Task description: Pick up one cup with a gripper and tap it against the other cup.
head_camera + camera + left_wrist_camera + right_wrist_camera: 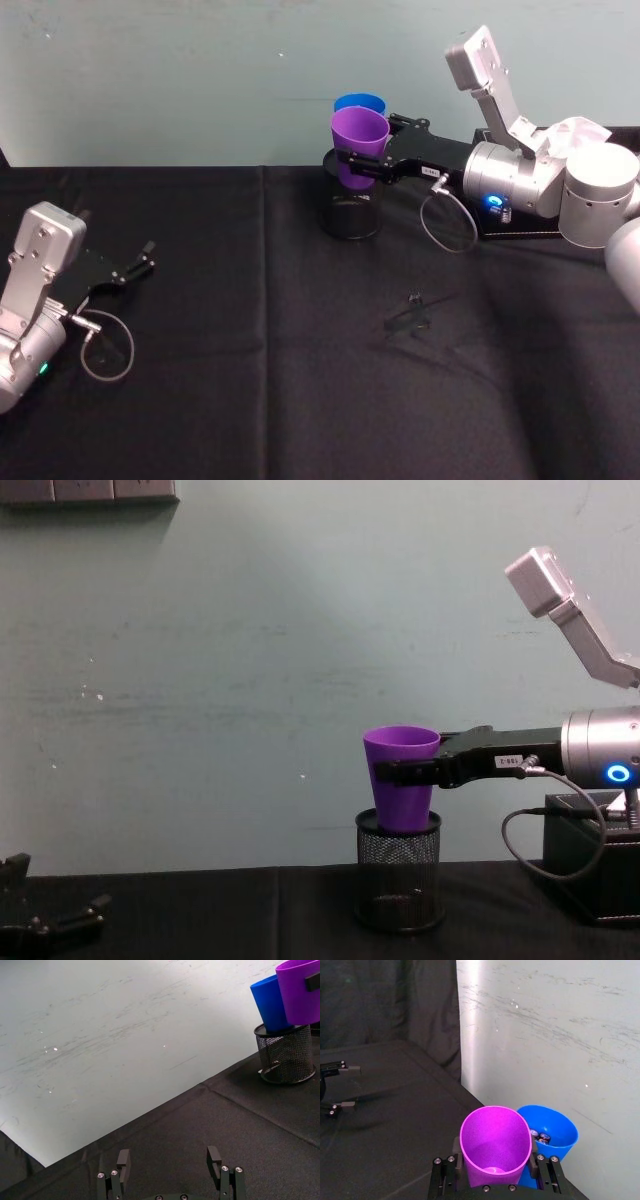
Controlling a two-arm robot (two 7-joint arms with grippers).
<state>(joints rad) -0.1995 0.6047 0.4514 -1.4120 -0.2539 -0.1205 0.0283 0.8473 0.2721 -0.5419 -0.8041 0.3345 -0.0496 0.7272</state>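
My right gripper (348, 166) is shut on the purple cup (360, 138) and holds it upright above the table's far middle. Seen from the right wrist, its fingers (454, 1161) clamp the purple cup (495, 1141) from both sides. The blue cup (359, 103) stands just behind it, and the two rims look to be touching. Small dark items lie inside the blue cup (551, 1132). In the left wrist view the blue cup (272, 1002) sits on a mesh holder. In the chest view the purple cup (402, 775) hides the blue one. My left gripper (135, 268) rests open at the table's left.
A black mesh pen holder (352, 212) stands under the cups on the black cloth. At the right rear is a black box (520, 226) with something white and crumpled (577, 134) on it. A small dark object (408, 318) lies mid-table.
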